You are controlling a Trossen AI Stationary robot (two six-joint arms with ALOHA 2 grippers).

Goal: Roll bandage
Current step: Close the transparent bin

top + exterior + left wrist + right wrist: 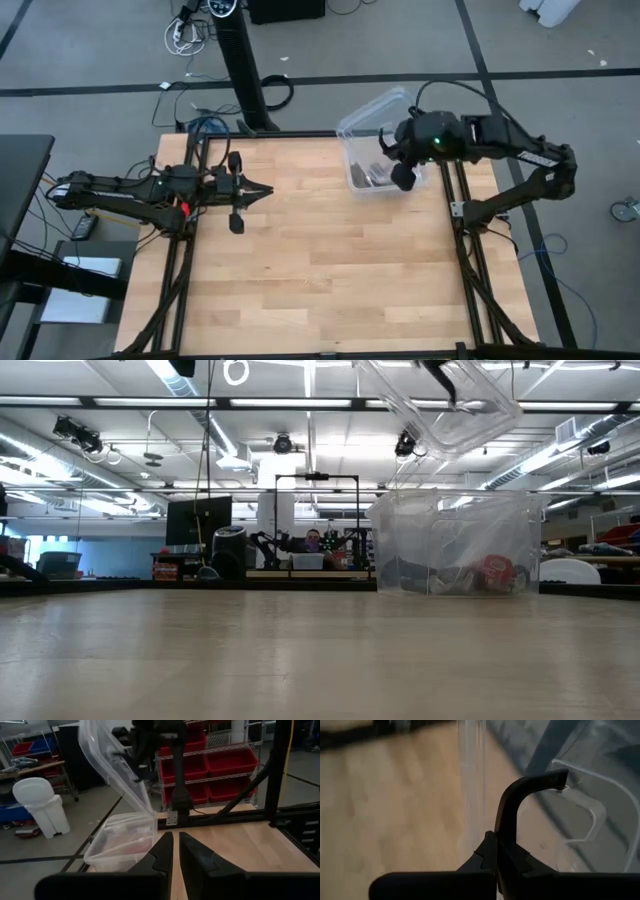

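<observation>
While the clear plastic box sits at the table's far right with its lid raised by the right gripper, fingers clamped on it, no rolling has begun; the bandage presumably lies inside, unclear; the left gripper waits at the left, fingers together.

The left arm is seen in the high view stretched level from the table's left edge toward the middle, its wrist straight. The left gripper is held high over the wood, and its two fingers are brought nearly together, with only a thin slit between them in the left wrist view.

The right arm is folded at the elbow beyond the table's right edge, its forearm directed leftward to the far right corner. The right gripper is raised there; its fingers are pressed together, one curved like a hook.
</observation>
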